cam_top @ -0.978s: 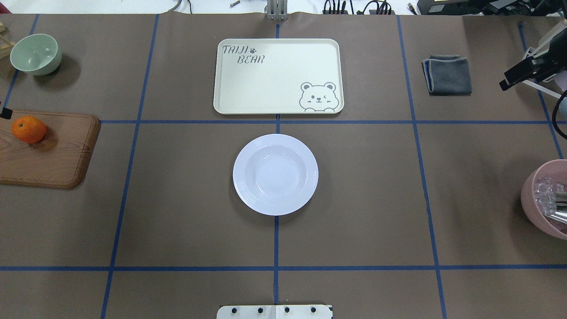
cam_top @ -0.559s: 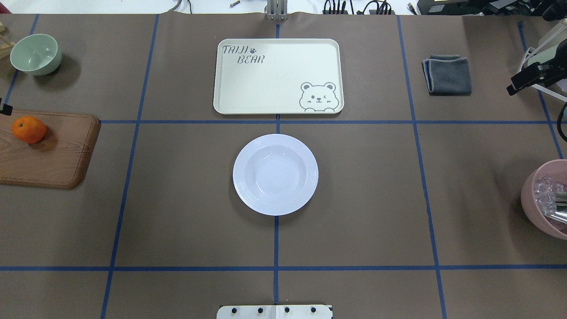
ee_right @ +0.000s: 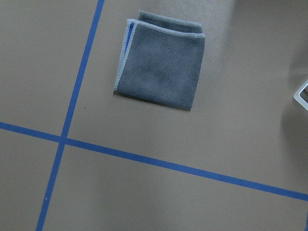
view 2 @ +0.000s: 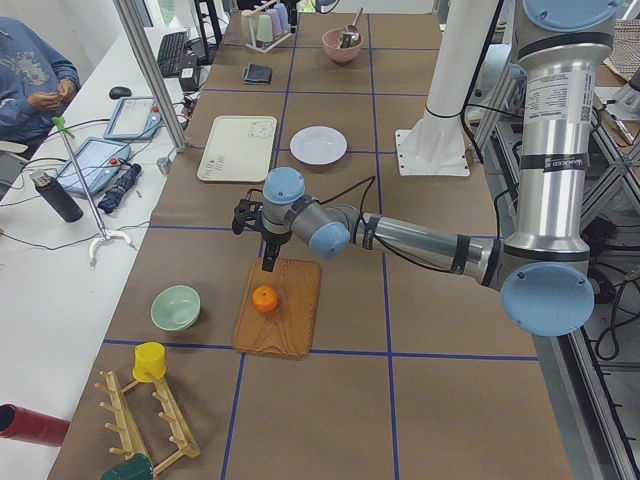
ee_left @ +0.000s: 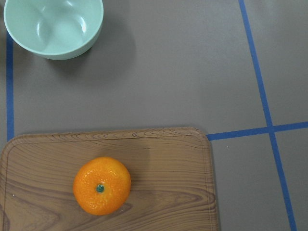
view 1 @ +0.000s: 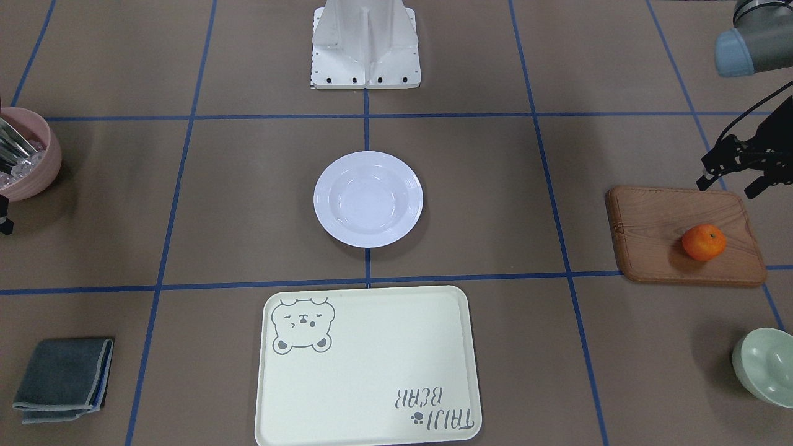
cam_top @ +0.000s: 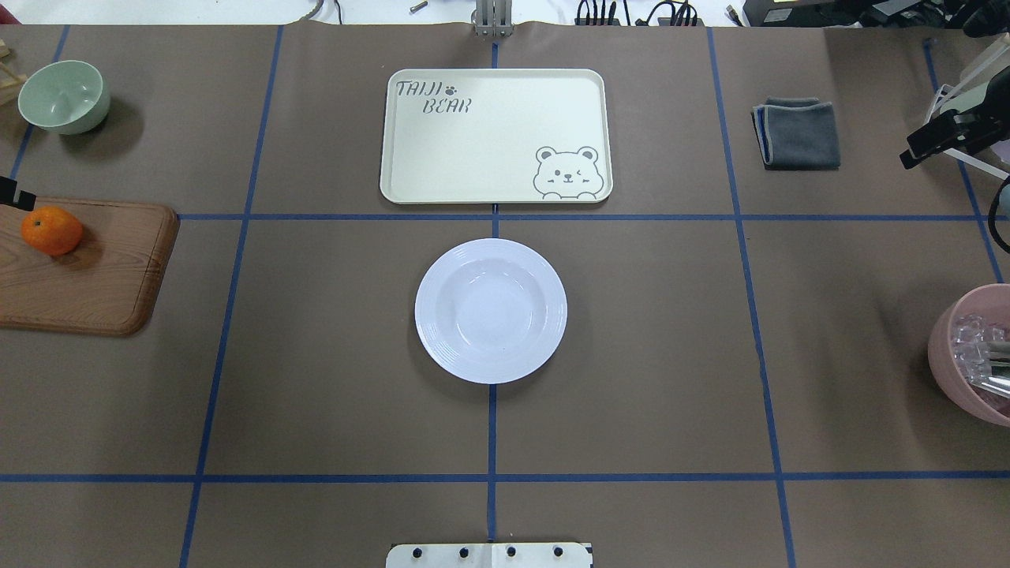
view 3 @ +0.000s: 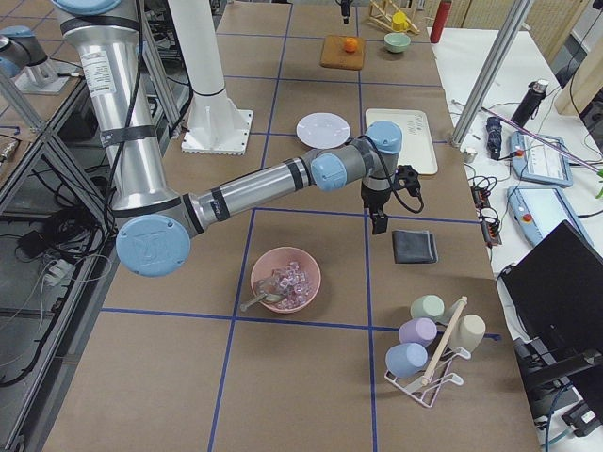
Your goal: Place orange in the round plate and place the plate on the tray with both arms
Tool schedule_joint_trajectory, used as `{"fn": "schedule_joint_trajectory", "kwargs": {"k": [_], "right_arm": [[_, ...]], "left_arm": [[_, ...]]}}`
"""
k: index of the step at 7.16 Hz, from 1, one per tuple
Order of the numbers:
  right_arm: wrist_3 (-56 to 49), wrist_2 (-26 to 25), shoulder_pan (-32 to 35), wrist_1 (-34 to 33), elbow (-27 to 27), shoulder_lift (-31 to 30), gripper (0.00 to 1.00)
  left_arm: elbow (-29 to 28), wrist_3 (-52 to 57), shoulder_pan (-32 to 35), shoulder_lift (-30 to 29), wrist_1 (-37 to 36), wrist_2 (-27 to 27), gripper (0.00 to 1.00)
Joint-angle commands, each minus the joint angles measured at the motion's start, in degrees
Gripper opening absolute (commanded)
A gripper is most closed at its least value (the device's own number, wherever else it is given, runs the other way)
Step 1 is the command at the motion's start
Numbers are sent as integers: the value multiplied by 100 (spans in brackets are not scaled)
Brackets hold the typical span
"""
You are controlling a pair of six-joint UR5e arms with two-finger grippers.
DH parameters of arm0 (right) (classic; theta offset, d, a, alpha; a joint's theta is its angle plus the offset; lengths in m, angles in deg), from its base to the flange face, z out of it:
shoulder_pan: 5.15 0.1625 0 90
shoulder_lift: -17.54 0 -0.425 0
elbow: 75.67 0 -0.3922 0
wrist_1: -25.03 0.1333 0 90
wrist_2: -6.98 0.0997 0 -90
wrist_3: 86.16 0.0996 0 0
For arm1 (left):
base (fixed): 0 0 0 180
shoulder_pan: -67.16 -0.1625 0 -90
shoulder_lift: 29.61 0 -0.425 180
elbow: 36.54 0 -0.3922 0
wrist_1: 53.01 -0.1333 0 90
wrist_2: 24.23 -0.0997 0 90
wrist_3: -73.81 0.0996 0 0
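The orange lies on a brown wooden board at the table's left edge, and the left wrist view shows the orange from straight above. The white round plate sits empty at the table's centre. Beyond it lies the cream bear tray, also empty. My left gripper hovers open over the board, a short way from the orange. My right gripper hangs at the far right near a grey cloth, its fingers open.
A pale-green bowl stands beyond the board at the far left. A pink bowl holding clear pieces and a metal utensil is at the right edge. A rack of cups stands at the table's right end.
The right gripper has shifted slightly toward the right edge of the overhead view. The left gripper's tip has edged slightly further in over the board. The orange, plate and tray have not moved.
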Motion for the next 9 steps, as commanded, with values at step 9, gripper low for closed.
{"fn": "schedule_joint_trajectory", "kwargs": {"k": [9], "right_arm": [[201, -172, -267, 9, 62, 2, 100]], "left_arm": [[104, 2116, 100, -420, -2389, 71, 98]]}}
